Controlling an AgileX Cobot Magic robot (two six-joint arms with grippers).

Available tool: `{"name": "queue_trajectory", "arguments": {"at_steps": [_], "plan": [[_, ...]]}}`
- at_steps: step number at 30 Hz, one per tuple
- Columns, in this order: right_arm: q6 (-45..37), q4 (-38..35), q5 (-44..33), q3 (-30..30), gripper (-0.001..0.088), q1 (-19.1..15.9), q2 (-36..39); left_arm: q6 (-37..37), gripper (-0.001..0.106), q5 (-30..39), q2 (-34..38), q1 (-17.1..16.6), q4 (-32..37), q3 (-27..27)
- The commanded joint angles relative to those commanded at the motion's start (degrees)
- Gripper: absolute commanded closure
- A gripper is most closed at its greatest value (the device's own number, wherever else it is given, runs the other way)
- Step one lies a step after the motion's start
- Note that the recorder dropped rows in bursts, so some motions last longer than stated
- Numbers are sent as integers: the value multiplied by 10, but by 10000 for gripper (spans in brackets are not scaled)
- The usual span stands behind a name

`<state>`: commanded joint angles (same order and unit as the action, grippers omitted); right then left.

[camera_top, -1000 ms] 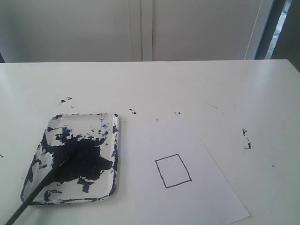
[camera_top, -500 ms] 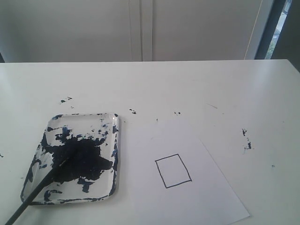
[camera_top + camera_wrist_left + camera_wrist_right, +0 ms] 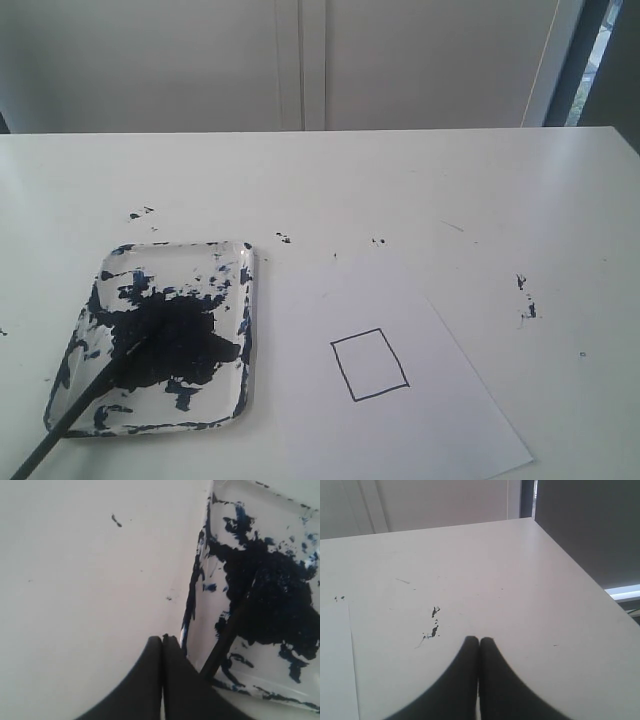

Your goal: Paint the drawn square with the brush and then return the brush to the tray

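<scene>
The tray (image 3: 235, 395) sits at the front left of the white table, blotched with dark blue-black paint. The brush (image 3: 85, 400) lies slanted across it, tip in the paint, black handle running off the tray's front left corner. On the white sheet to the right is the drawn square (image 3: 369, 364), its interior white. Neither gripper shows in the exterior view. In the left wrist view my left gripper (image 3: 162, 639) is shut and empty, beside the tray (image 3: 202, 630) edge and close to the brush (image 3: 227, 637) handle. My right gripper (image 3: 479, 640) is shut and empty over bare table.
The white sheet of paper (image 3: 430, 420) lies at the front centre, reaching the front edge. Small dark paint specks (image 3: 526, 298) dot the table, also near the right gripper as specks (image 3: 434, 622). The table's far right corner (image 3: 532, 522) shows in the right wrist view.
</scene>
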<state>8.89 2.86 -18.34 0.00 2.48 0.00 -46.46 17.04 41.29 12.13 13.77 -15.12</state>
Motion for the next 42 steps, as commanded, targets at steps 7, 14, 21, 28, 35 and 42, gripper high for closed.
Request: {"name": "queue_trajectory", "arguments": {"at_steps": [7,14,21,28,35,42], "plan": [[0,0,0,0,868,0,0,3,659,-21,0,0,-26,3],[0,0,0,0,868,0,0,13,393,16,0,0,-67,3],[0,0,0,0,868,0,0,65,393,31,1,57,-122,3],[0,0,0,0,868,0,0,65,393,29,27,88,-133,3],[0,0,0,0,868,0,0,65,394,19,63,92,-138,3],[0,0,0,0,868,0,0,63,396,10,91,92,-138,3]]}}
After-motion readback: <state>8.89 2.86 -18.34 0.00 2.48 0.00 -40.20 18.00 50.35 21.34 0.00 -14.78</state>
